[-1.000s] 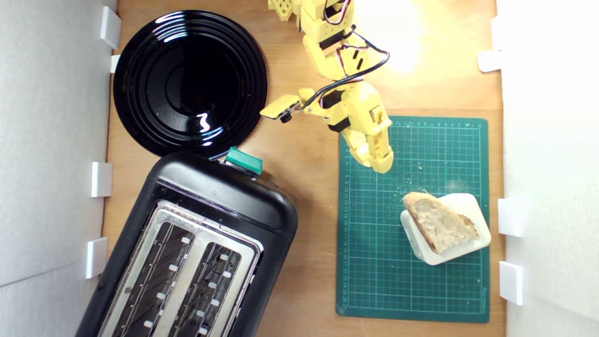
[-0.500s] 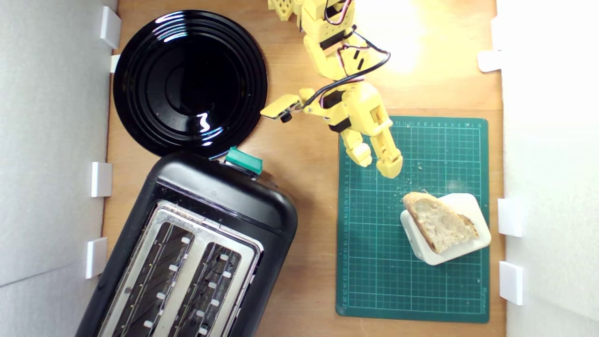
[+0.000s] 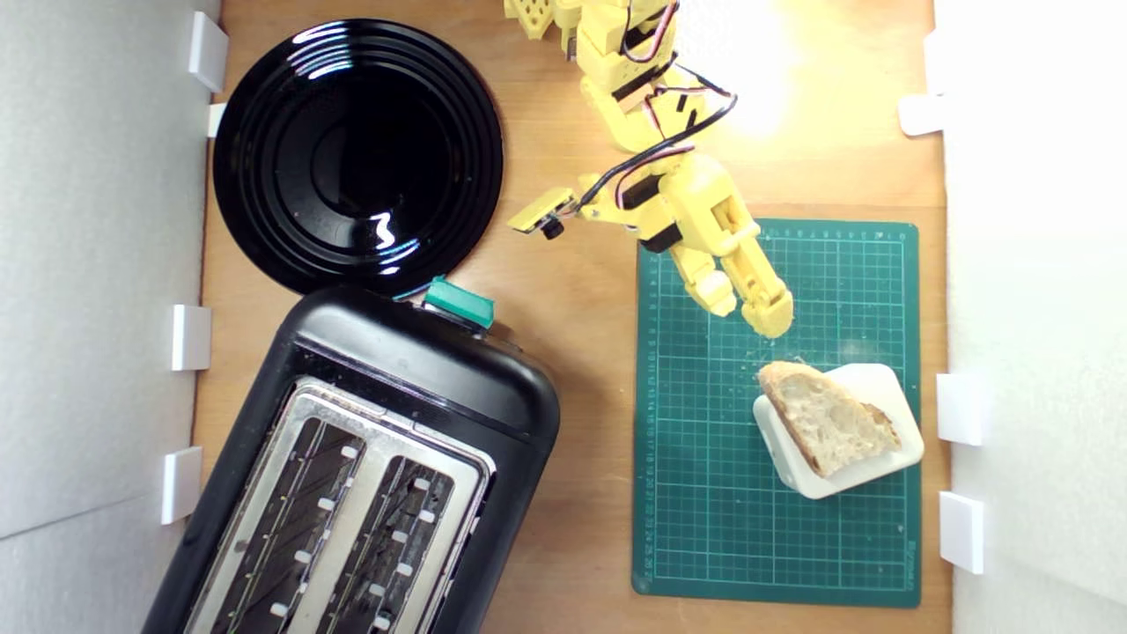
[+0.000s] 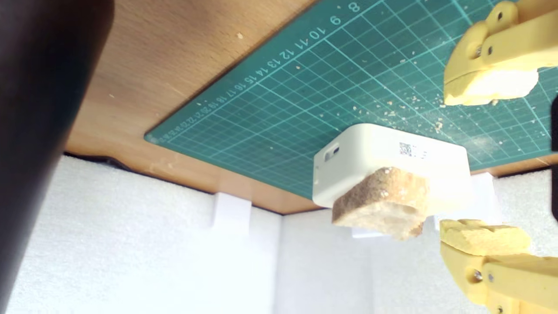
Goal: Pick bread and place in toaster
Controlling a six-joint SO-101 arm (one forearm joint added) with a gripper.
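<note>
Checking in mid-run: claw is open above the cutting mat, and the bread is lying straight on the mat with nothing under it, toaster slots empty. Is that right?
Not quite. The bread is not straight on the cutting mat; it lies on a white block that sits on the mat, as both the exterior and wrist views show. The rest holds: the claw is open above the mat and the toaster slots are empty.

A wooden tabletop (image 3: 572,291) of warm light-brown grain fills the middle of the exterior view. White foam panels (image 3: 97,264) wall it in along the frame's left and right edges (image 3: 1039,264), and small white blocks (image 3: 190,337) sit where the wood meets them, several down each side. A bright patch of light (image 3: 775,79) washes out the wood near the top of the frame, right of centre. The wrist view shows the foam's fine pebbled texture (image 4: 130,244).
</note>
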